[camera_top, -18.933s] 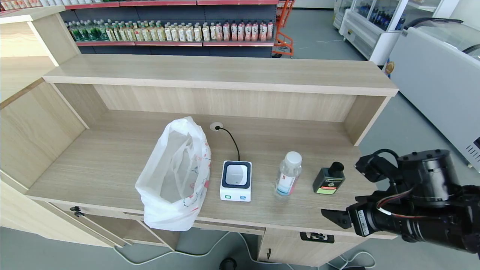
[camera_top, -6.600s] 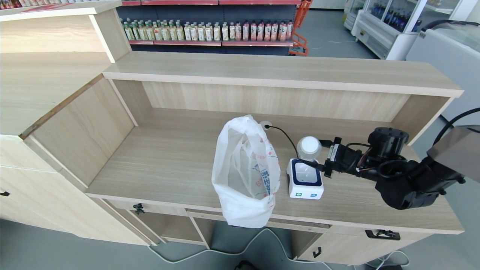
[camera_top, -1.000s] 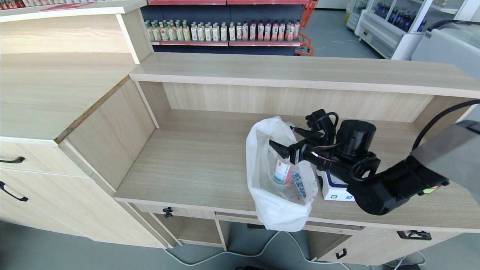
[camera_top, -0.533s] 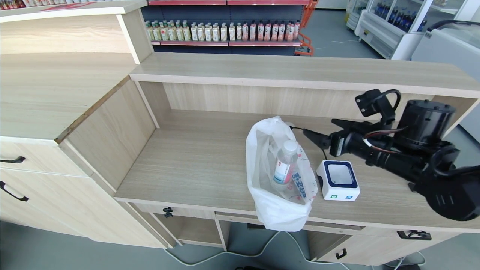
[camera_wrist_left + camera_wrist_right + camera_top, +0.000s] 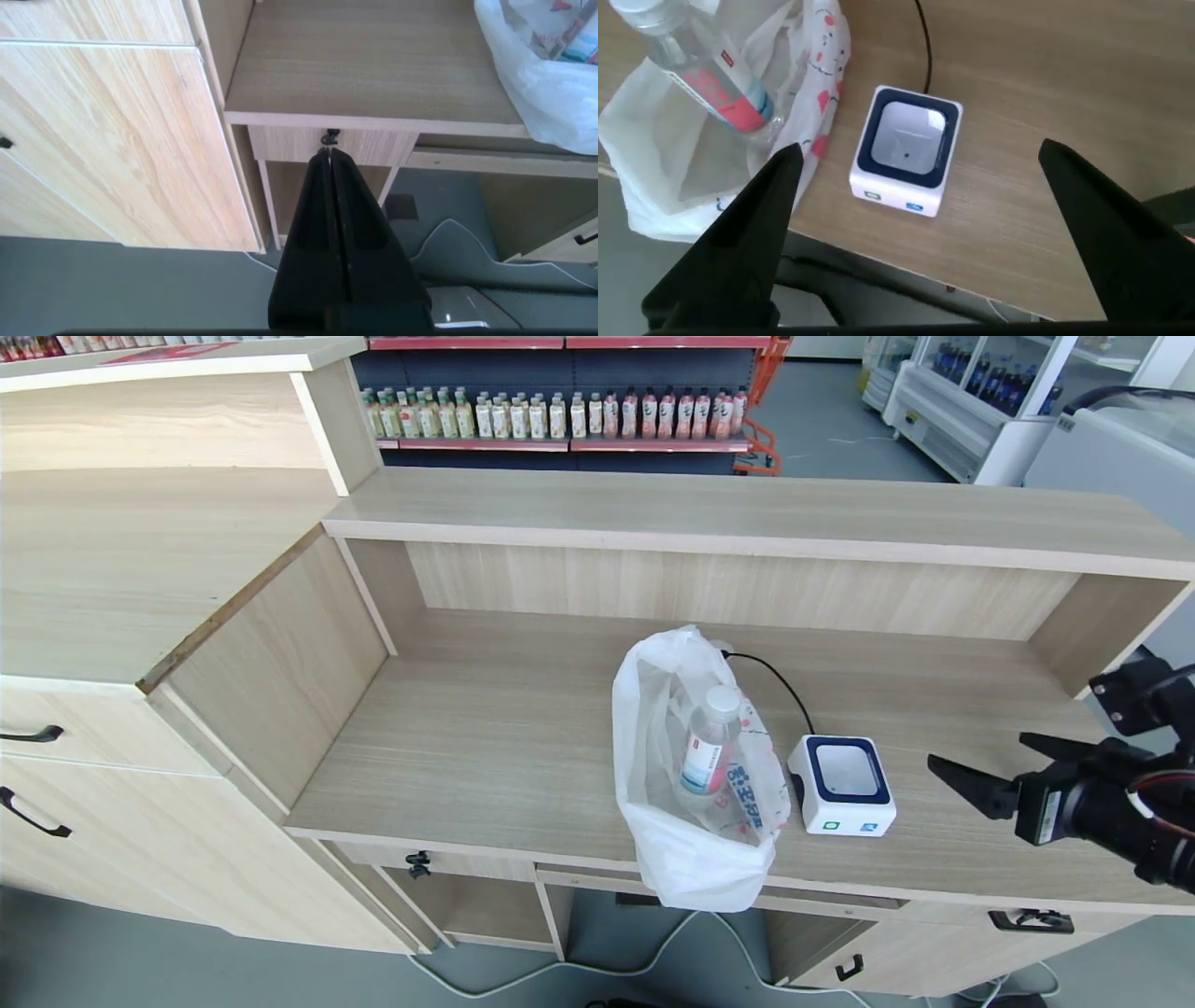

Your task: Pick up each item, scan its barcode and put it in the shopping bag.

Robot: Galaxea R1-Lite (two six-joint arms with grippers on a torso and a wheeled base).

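The right gripper [image 5: 977, 749] hangs over the counter [image 5: 523, 737] with its two fingers spread wide and nothing between them. Straight ahead of its fingertips, near but not touching, sits the white barcode scanner [image 5: 906, 149] with its dark-framed window facing up. A black cable [image 5: 775, 681] runs from the far side of the scanner away from the gripper toward the back of the counter. Beyond the scanner, just beside it, stands the white shopping bag [image 5: 691, 859] with its mouth open. Inside it leans a clear bottle [image 5: 709, 742] with a white cap and a red and white label, cap uppermost. The left gripper [image 5: 329, 187] is held high in front of the counter's front edge, fingers pressed together on nothing, and the bag overhangs that edge well off to its side
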